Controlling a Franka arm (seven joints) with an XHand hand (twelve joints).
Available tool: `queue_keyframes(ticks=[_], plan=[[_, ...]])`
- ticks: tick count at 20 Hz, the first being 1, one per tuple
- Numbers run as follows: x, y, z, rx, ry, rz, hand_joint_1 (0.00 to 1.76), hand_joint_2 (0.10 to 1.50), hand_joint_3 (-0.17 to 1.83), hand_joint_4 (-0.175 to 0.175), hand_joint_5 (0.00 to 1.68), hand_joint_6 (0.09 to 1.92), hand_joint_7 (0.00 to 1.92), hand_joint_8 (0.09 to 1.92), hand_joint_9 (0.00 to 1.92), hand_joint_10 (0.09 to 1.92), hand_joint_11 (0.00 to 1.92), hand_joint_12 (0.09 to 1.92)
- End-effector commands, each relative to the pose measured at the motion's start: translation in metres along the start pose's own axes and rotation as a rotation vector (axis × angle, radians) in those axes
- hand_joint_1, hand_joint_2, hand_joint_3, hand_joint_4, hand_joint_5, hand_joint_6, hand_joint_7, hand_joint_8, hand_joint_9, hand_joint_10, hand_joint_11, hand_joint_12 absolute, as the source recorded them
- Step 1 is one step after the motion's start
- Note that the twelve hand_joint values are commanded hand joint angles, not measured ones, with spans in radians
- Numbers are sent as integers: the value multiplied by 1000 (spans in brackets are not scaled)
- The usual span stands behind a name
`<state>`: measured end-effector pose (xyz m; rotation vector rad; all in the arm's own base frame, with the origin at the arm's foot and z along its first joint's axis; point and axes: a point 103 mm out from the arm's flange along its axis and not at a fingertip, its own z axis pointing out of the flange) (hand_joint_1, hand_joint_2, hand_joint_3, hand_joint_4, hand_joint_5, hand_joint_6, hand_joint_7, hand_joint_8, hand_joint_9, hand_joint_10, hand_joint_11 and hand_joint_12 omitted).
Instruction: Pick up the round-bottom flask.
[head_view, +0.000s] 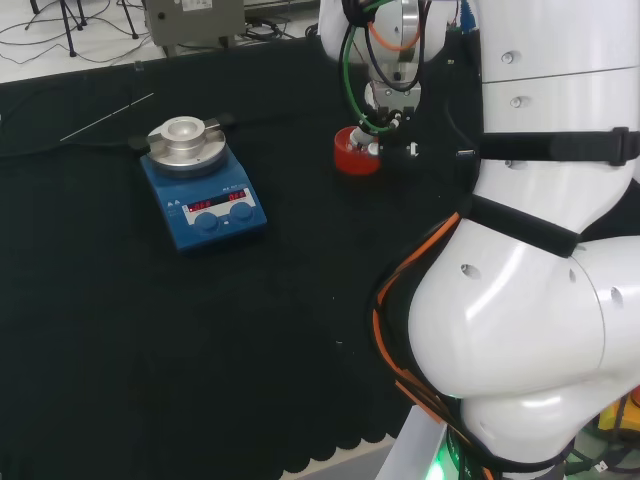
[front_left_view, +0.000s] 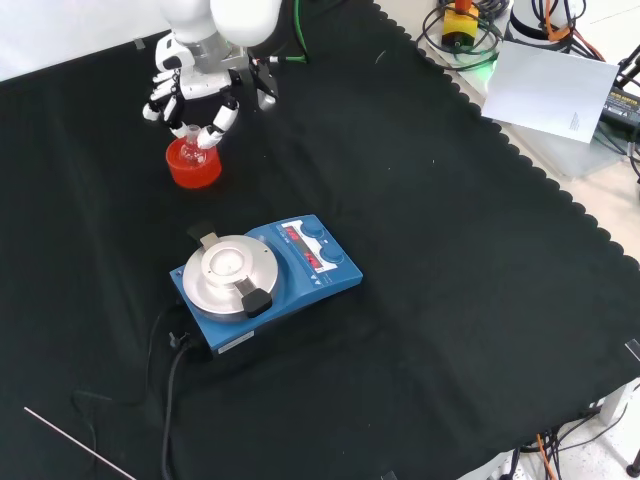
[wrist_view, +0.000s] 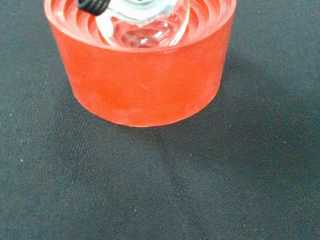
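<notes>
The round-bottom flask (wrist_view: 150, 22) sits in its red ribbed stand (front_left_view: 193, 165) on the bench (front_left_view: 420, 250), right under the hand (front_left_view: 190, 95), whose fingers curl around the flask's neck. Blue hotplate (front_left_view: 265, 275) sits nearby.

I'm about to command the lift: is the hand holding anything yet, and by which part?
The fingers of the hand curl around the neck of the round-bottom flask, which sits in its red ribbed stand. Whether they actually clamp it cannot be told.
</notes>
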<state>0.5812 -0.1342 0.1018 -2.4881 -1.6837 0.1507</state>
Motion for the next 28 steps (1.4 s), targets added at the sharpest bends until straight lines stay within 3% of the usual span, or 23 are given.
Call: queue_keyframes(ticks=[1,9,16,28], plan=[[3,-2,-8,-38,-10,11,1058,844,631,31,938,1228,208,641,348,667,15,1396],[-2,1,-16,-33,-10,14,1062,818,686,22,940,1248,219,641,358,666,25,1398],[16,-11,-56,-26,-59,3,1063,807,704,24,945,1249,215,639,351,663,16,1395],[36,-33,-95,12,-145,9,1062,789,728,43,956,1242,206,634,333,661,4,1399]])
